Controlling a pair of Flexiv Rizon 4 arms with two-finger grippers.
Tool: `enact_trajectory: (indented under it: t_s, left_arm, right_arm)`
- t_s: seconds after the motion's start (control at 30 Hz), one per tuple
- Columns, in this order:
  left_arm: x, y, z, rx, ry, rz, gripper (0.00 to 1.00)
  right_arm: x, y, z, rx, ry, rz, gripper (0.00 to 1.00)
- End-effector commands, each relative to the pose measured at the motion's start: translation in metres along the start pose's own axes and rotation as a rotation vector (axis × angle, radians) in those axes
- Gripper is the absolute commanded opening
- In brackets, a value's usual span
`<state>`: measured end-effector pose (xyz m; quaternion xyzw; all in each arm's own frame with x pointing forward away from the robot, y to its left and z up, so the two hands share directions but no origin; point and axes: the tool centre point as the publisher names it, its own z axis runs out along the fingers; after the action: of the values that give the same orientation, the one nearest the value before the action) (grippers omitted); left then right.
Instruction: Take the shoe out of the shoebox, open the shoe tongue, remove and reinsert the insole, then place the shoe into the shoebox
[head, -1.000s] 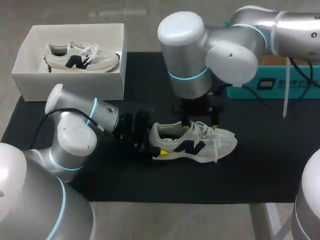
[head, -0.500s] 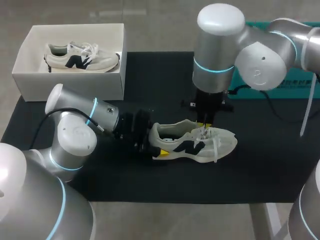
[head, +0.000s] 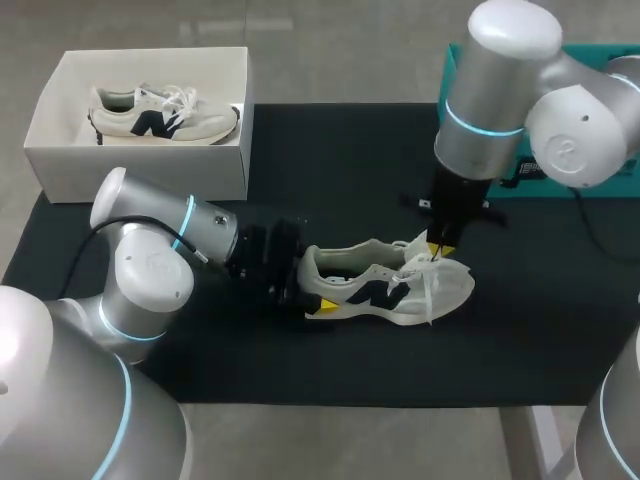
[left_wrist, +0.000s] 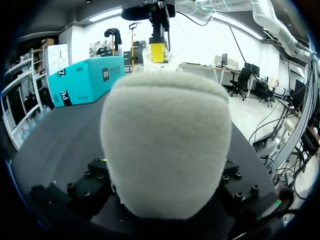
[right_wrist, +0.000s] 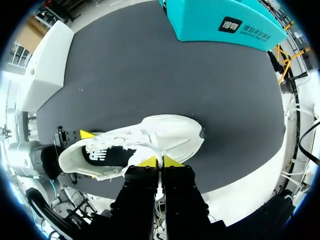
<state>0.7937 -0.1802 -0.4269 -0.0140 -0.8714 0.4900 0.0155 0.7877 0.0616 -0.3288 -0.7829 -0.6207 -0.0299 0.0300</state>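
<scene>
A white sneaker with a dark side logo (head: 385, 285) lies on its sole on the black mat (head: 330, 150). My left gripper (head: 316, 291) clasps its heel from both sides; one yellow tip shows against the near side. In the left wrist view the grey heel (left_wrist: 165, 145) fills the picture. My right gripper (head: 440, 247) stands over the forefoot, shut on the shoe tongue (head: 420, 248), which is pulled up toward the toe. In the right wrist view the yellow tips (right_wrist: 160, 161) meet on a thin white strip above the sneaker (right_wrist: 150, 137).
The white shoebox (head: 140, 160) stands at the back left with a second sneaker (head: 165, 112) in it. A teal box (right_wrist: 220, 20) sits at the back right, behind my right arm. Bare mat lies in front of the shoe.
My right arm moved right from above the shoe's opening to its forefoot, its gripper shut on the tongue and drew it up and forward. The left arm and shoe stayed put.
</scene>
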Motion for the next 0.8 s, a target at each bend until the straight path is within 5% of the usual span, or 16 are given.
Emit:
enact_trajectory:
  t_s: [0.03,0.67,0.73,0.8]
  left_arm:
    - [0.000,0.000,0.001,-0.004,-0.001,0.000,0.00]
    - [0.000,0.000,0.001,-0.004,-0.001,0.000,0.00]
    - [0.000,0.000,0.001,-0.004,-0.001,0.000,0.00]
    - [0.000,0.000,0.001,-0.004,-0.001,0.000,0.00]
  right_arm:
    - [-0.015,0.000,0.006,-0.006,0.055,0.017,0.00]
    - [-0.034,0.009,0.053,0.004,0.068,0.074,0.00]
    - [-0.035,0.010,0.054,0.003,0.070,0.077,0.34]
    - [-0.035,0.009,0.052,-0.002,0.068,0.081,0.53]
